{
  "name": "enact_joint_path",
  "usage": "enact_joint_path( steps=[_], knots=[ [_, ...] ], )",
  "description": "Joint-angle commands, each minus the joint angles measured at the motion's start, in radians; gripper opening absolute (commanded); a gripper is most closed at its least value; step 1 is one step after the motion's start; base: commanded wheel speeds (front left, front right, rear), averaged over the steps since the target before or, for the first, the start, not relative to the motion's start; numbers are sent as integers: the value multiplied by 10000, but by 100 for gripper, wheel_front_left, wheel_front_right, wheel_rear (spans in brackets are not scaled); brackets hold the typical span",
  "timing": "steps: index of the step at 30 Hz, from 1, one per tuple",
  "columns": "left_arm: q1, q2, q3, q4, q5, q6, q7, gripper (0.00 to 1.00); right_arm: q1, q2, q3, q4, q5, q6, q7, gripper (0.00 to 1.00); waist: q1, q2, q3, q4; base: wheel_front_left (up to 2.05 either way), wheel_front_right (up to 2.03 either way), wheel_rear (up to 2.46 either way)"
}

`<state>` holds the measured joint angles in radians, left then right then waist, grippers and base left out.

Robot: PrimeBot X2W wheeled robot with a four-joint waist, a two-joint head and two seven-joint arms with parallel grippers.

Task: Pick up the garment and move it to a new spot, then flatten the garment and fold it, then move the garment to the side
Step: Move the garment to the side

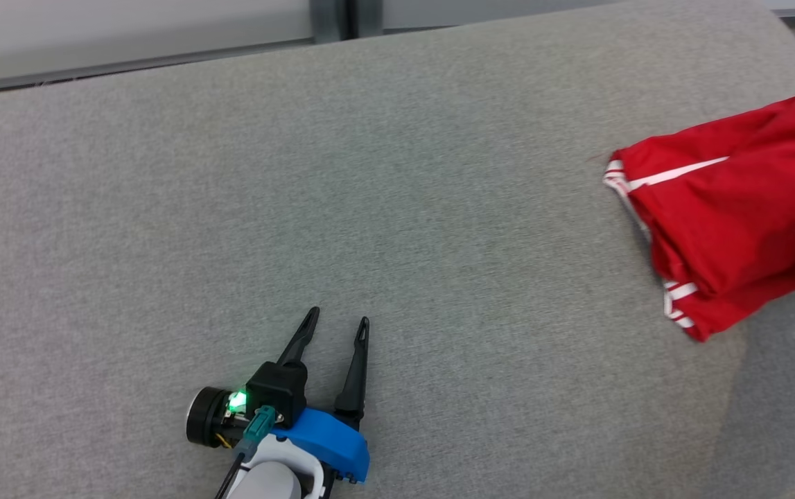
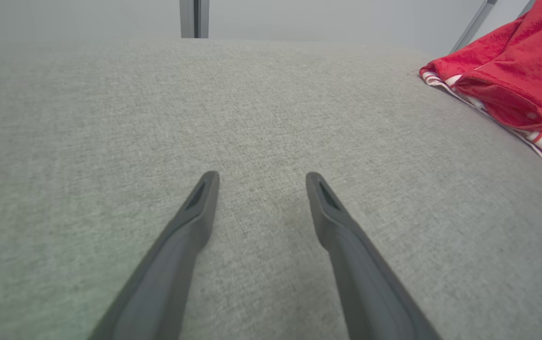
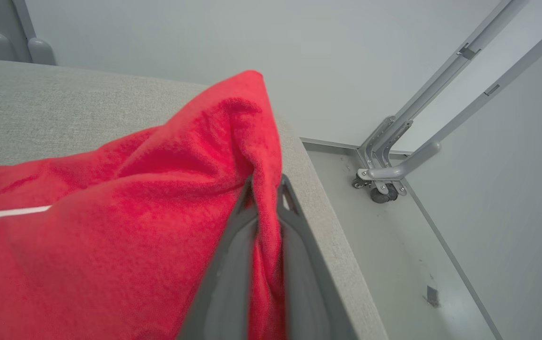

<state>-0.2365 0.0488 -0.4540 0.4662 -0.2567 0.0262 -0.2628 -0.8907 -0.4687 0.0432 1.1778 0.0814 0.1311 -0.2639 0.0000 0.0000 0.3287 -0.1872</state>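
Left end effector (image 1: 339, 315): you see its two long dark fingers spread wide apart with nothing between them. They sit low over the weave, well apart from the garment and to its left. You cannot tell whether the tips touch the surface.
Right end effector (image 3: 267, 182): your right wrist view shows the fingers nearly together, clamped on a raised fold of the garment, with red cloth running down between them.
Red terry-cloth garment with white striped trim (image 1: 737, 208): it is pulled up into a peak at the pinched fold. Its bulk drapes down from there, and the striped hems point towards the left end effector.
Grey fabric-covered bench (image 1: 369, 173): it lies under the garment, and its rounded edge runs just beside the pinched fold.
Pale grey floor (image 3: 393, 245): you find it past the bench edge, to the right of the garment.
Grey metal frame on small castors (image 3: 384, 174): it stands on that floor, well apart from the garment, and its bars slant up along the pale wall.
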Motion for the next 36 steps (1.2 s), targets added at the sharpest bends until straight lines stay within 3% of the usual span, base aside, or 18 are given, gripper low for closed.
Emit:
enact_joint_path(
  steps=[1,2,3,4,5,8,12,19,24,28,36],
  knots=[
    [-152,36,68,6,20,76,-24,100,-214,-152,-244,193,-272,-6,1,0,0,0,238,265,0,0,0],
    [-152,36,68,6,20,76,-24,100,-214,-152,-244,193,-272,-6,1,0,0,0,238,265,0,0,0],
    [-138,41,84,11,8,74,-22,100,-286,-262,-441,321,-447,-6,1,10,0,0,247,289,0,0,0],
    [-126,44,100,8,1,86,-22,100,-343,-343,-650,438,-618,-6,1,50,0,0,255,312,0,0,0],
    [-117,64,146,3,-24,120,-21,100,-394,-372,-887,534,-754,-6,4,100,0,0,258,328,0,0,0],
    [-122,73,219,-41,-65,231,-10,100,-392,-181,-1433,522,-1164,-6,4,100,0,0,199,332,0,0,0],
    [22,38,511,-133,-109,433,-15,100,274,735,-1966,-712,-1493,-6,4,100,0,0,-50,265,0,0,0],
    [162,29,1237,-342,51,681,-15,100,1773,2423,-1364,-2965,-1046,-6,1,100,0,0,-465,435,0,0,0],
    [305,24,1929,-466,128,831,-15,100,2983,3242,-712,-4366,-260,-6,0,100,0,0,-774,725,0,0,0],
    [526,18,2360,-538,134,895,-15,100,3938,3651,-324,-5056,46,-5,0,100,0,0,-1042,952,0,0,0],
    [1043,16,2863,-509,239,815,-16,100,5249,4082,-540,-5604,221,-5,0,100,0,0,-1599,1223,0,0,0]
  ],
)
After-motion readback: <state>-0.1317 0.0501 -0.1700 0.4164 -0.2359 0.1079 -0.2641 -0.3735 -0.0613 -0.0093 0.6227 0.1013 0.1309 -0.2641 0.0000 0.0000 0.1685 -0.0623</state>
